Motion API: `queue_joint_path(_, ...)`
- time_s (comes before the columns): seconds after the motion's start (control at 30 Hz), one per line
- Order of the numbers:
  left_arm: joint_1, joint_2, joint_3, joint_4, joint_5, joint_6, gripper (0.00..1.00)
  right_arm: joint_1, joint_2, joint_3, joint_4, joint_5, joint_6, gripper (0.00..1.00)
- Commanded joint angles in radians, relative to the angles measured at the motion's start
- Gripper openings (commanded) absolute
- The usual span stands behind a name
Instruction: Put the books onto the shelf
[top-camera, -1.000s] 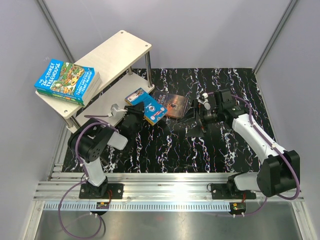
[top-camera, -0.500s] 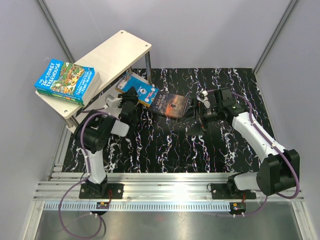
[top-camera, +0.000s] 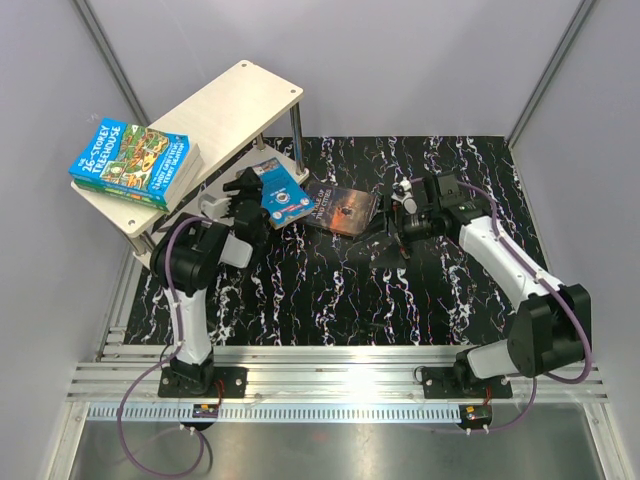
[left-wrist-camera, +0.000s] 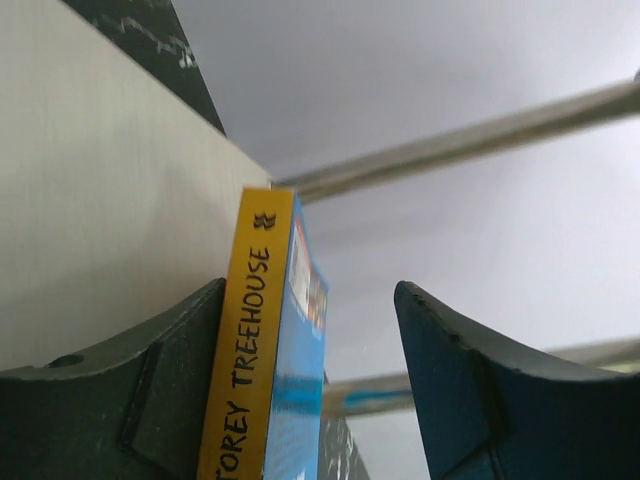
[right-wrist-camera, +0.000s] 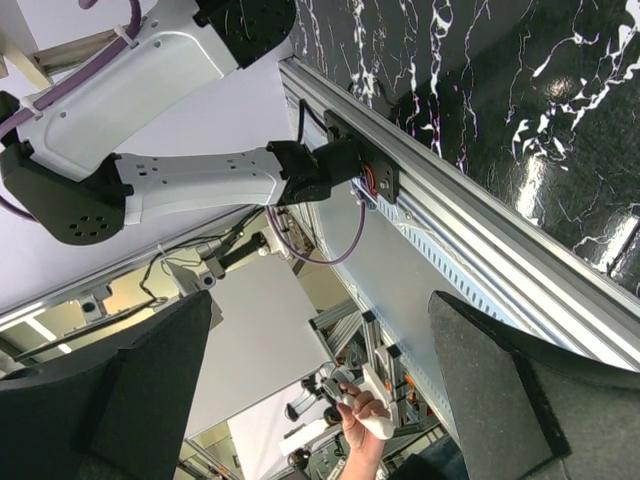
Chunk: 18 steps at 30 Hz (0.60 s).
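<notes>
Blue Treehouse book (left-wrist-camera: 250, 330) between left jaws, touching one finger (left-wrist-camera: 120, 400), clear of other: jaws apart. Right jaws apart.

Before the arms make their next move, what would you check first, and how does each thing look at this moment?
1. Release: ok. The left end effector has its jaws apart. One finger stands clear of the blue book, whose spine leans on the other.
2. Placement: cannot tell. The blue book sits tilted at the shelf, by its lower board. What carries it is hidden.
3. Free arm: ok. The right end effector is open and empty.
4. Next pick: ok. The dark book lies flat on the table beside the right end effector.
5. Stack: ok. The stack of books lies flat on the shelf's left end.
</notes>
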<state>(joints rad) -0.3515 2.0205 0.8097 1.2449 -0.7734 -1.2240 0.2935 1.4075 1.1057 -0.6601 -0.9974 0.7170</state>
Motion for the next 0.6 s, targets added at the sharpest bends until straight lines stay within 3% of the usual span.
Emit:
queue_joint_path(0.0,0.035,-0.063,0.034,0.069,-0.021,0.006,0.7,-0.005,0.018,0.054,0.001,-0.021,-0.021,0.96)
queue_joint_path(0.07,0.051,-0.091,0.039,0.025,-0.003,0.004,0.69,-0.005,0.034,0.062,0.002,-0.015,-0.019,0.96)
queue_joint_path(0.2,0.074,-0.098,0.054,-0.044,0.055,0.006,0.56,-0.005,0.093,0.079,0.025,0.028,0.012,0.95)
queue_joint_path(0.23,0.083,-0.092,0.055,-0.044,0.072,0.011,0.36,-0.005,0.14,0.071,0.066,0.032,0.062,0.93)
queue_joint_path(0.27,0.083,-0.091,0.055,-0.044,0.08,0.011,0.36,-0.005,0.14,0.071,0.085,0.036,0.062,0.93)
queue_joint_path(0.33,0.092,-0.085,0.055,-0.045,0.103,0.012,0.2,-0.002,0.197,0.072,0.131,0.045,0.125,0.9)
queue_joint_path(0.43,0.098,-0.08,0.045,-0.053,0.12,0.009,0.11,0.018,0.286,0.121,0.249,0.051,0.198,0.85)
queue_joint_path(0.57,0.108,-0.065,0.04,-0.079,0.14,-0.031,0.08,0.087,0.476,0.313,0.304,0.078,0.223,0.83)
